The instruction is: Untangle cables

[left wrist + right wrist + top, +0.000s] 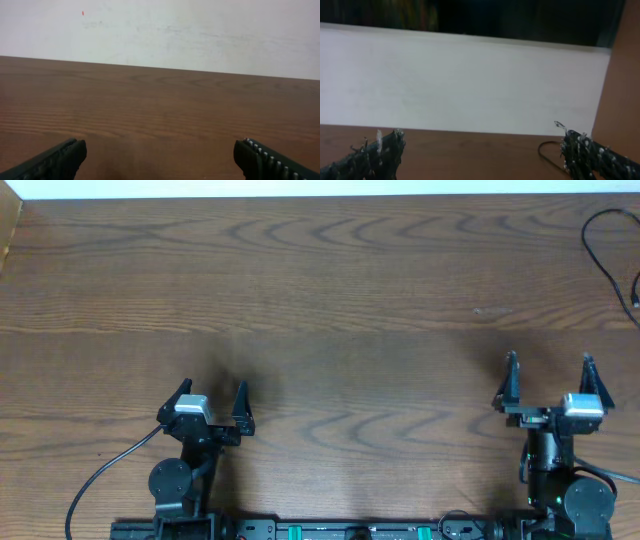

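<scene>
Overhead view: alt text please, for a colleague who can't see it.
The left gripper and right gripper, both open and empty, sit near the front edge of a wooden table. A thin black cable loops in at the far right corner.

Cable lies on counter, well ahead of right tool, slightly to its right; left tool well apart, leftward.

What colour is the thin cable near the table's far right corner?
Black. The cable shows best in the overhead view, curving along the table's right edge.
</scene>
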Available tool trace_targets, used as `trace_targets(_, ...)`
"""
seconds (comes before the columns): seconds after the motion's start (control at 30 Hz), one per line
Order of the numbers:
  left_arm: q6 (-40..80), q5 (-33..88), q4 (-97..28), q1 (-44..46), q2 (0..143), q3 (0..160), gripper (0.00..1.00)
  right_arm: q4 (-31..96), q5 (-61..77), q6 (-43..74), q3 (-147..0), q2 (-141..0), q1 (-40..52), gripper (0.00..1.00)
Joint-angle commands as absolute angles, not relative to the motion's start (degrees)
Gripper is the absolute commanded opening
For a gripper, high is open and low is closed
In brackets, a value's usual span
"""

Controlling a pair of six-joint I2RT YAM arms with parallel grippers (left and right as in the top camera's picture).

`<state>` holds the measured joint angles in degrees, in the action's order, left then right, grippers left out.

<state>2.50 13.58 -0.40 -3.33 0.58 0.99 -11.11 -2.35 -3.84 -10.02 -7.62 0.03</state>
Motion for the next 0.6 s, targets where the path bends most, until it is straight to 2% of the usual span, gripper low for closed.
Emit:
trace_targets(0.0,1.5,14.5,-2.8,-3.7,0.2,0.2,0.99,-11.1,-1.5,-4.8,-7.9,-5.0,-0.9,0.99)
trace_targets(0.57,1.5,14.5,-2.8,-3.7,0.2,0.2,0.99,-14.0,2.1,-1.9,-1.5,-0.3,-2.2,0.99)
